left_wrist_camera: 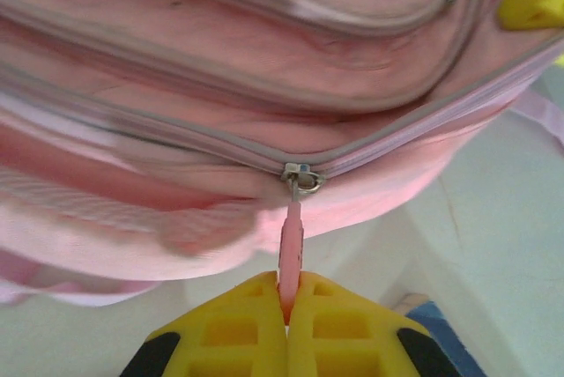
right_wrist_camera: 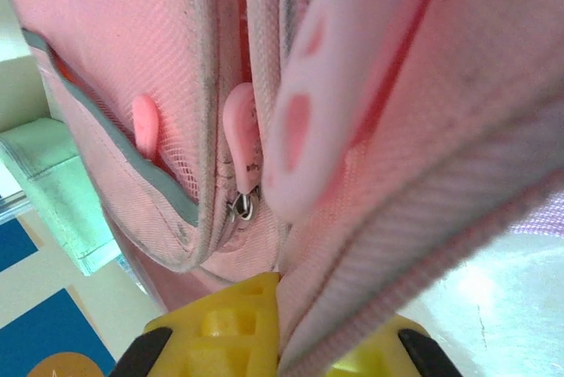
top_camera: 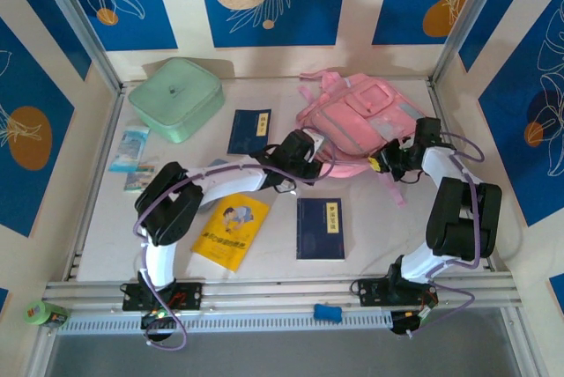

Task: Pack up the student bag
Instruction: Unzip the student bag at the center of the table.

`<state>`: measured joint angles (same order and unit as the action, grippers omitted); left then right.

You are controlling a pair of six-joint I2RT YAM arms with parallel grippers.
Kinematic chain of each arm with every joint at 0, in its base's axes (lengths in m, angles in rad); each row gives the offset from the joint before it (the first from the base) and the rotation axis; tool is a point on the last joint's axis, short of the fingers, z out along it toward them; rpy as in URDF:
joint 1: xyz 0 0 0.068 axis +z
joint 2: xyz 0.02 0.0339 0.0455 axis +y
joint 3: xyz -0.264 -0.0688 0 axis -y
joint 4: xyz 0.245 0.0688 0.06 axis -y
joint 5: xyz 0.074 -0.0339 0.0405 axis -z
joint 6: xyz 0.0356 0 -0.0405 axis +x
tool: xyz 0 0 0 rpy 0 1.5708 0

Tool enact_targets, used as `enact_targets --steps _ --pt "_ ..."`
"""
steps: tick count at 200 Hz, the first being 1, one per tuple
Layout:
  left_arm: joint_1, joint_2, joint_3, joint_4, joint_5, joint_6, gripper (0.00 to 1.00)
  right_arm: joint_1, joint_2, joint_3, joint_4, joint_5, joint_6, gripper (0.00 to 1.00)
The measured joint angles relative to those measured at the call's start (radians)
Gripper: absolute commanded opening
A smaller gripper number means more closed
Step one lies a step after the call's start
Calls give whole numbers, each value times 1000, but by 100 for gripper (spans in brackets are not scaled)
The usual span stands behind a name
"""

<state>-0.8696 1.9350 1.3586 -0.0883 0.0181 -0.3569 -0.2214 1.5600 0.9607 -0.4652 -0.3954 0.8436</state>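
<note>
**Both grippers clenched on the pink bag at the far right of the table**

From above, the left fingertips are lost against the pink fabric and the dark wrist. In the right wrist view, a pale pink flap sits so close to the lens that it is blurred, and I cannot tell what part it is. The left side of the left wrist view is also smeared.

A mint green case lies at the far left of the table. Two small packets lie nearer, along the left edge. One dark blue booklet lies just left of the bag and a second blue booklet lies near centre. The left forearm crosses over the far edge of a yellow booklet. A green tape roll sits at the near left corner.

The student bag lies far right, between the two wrists. The left gripper reaches its near left edge. Its yellow fingers are pressed together on the pink zip pull, which hangs from the metal slider. The right gripper comes in from the bag's near right side, clamped on a fold of the bag's fabric that runs down between its fingers. Two more pink pulls hang just beyond.
</note>
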Motion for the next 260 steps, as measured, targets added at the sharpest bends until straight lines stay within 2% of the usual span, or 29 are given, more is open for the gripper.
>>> enact_targets --steps 15,32,59,82,100,123,141,164,189,212,234,260 --pt "14 -2 -4 2 2 0 0 -15 3 27 -14 0 -13 1" --pt "19 -2 -4 3 6 0 0 -25 21 63 -29 0 -26 7" --pt "19 -2 -4 6 28 0 0 -27 50 89 -32 -4 -52 27" --pt "20 -2 -4 3 38 -1 0 -27 44 90 -45 -5 -69 49" --pt "20 -2 -2 0 49 -1 0 -27 16 84 -57 -8 -90 59" --pt "20 -2 4 -3 56 0 0 -15 -72 26 -59 -32 -69 64" --pt "21 -2 10 -4 57 0 0 29 -123 -24 -56 -53 -33 65" --pt "21 -2 11 -5 58 0 0 130 -127 -70 -8 -65 64 65" --pt "21 -2 11 -5 60 0 0 225 -92 -85 63 -43 177 64" --pt "21 -2 11 -6 60 0 0 264 -29 -62 111 -5 241 61" --pt "21 -2 13 -8 60 0 0 285 47 -14 136 29 277 53" --pt "21 -2 15 -16 60 1 0 307 119 29 136 54 285 29"
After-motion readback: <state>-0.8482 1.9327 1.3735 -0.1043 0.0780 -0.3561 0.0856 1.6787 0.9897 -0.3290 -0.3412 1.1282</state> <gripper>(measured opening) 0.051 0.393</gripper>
